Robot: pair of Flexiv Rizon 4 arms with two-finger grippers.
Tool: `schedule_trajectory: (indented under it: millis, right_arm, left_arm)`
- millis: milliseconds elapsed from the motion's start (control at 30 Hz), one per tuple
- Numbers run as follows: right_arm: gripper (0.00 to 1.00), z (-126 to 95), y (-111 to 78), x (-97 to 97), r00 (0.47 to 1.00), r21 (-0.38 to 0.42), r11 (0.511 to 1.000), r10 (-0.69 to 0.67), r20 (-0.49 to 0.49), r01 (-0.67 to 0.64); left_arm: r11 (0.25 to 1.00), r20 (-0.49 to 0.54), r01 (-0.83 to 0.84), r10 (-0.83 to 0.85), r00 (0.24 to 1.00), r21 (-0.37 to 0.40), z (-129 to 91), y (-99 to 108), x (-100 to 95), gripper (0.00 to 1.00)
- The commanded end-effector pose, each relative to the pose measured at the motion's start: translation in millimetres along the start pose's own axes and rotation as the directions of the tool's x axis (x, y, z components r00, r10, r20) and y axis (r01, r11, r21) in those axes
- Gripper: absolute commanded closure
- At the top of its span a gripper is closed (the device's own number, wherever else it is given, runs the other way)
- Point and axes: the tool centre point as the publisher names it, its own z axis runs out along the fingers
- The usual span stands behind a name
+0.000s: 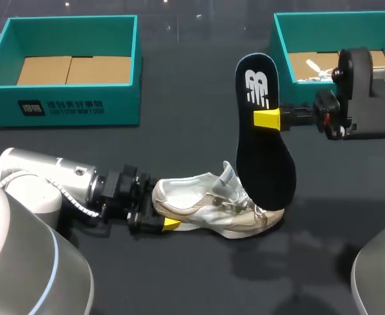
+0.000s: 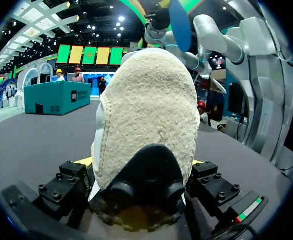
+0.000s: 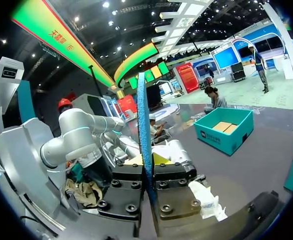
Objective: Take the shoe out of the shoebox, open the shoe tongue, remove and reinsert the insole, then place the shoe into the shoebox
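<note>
The shoe (image 1: 212,203) is clamped at its heel between the left fingers (image 1: 171,223), steadied on the tabletop (image 1: 192,275). The insole (image 1: 263,151) (upright) is pinched between the right fingers (image 1: 267,119), apparently for reinsertion.

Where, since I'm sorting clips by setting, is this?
Likely a robot shoe-handling demo in an exhibition hall: a dark table, teal left box and right box, left gripper on a shoe, right gripper holding the insole.

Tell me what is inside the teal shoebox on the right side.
Brown cardboard lining and something white, perhaps paper, show inside the right shoebox; the right arm covers the rest of its inside.
</note>
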Motion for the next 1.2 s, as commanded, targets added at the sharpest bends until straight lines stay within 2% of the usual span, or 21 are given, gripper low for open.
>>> schedule_trajectory:
  millis: [33,267,300,367,767,900,1100,1200]
  right_arm:
    - [1.0,0.7,2.5,-7.4,1.0,0.006,1.0,0.007,-0.025,-0.007]
    - [1.0,0.7,2.5,-7.4,1.0,0.006,1.0,0.007,-0.025,-0.007]
    - [1.0,0.7,2.5,-7.4,1.0,0.006,1.0,0.007,-0.025,-0.007]
    - [1.0,0.7,2.5,-7.4,1.0,0.006,1.0,0.007,-0.025,-0.007]
    - [1.0,0.7,2.5,-7.4,1.0,0.006,1.0,0.007,-0.025,-0.007]
    - [1.0,0.7,2.5,-7.4,1.0,0.006,1.0,0.007,-0.025,-0.007]
    - [1.0,0.7,2.5,-7.4,1.0,0.006,1.0,0.007,-0.025,-0.007]
    - [1.0,0.7,2.5,-7.4,1.0,0.006,1.0,0.007,-0.025,-0.007]
  left_arm:
    - [1.0,0.0,-0.001,0.001,1.0,-0.001,0.5,2.4,-1.0,1.0]
    - [1.0,0.0,-0.001,0.001,1.0,-0.001,0.5,2.4,-1.0,0.99]
    - [1.0,0.006,-0.008,0.008,1.0,-0.007,0.3,3.6,-1.2,0.82]
    - [1.0,0.008,-0.002,0.002,1.0,-0.008,-0.9,5.0,-1.4,0.0]
    - [0.998,0.024,-0.001,0.002,1.0,-0.058,-22.7,4.9,-1.6,0.0]
    - [0.994,0.005,-0.024,0.025,1.0,-0.106,-31.9,1.1,0.5,0.0]
    - [0.974,-0.031,-0.048,0.042,0.999,-0.22,-46.5,-3.7,4.3,0.0]
    - [0.959,-0.009,-0.045,0.044,0.999,-0.28,-53.5,-4.8,1.2,0.0]
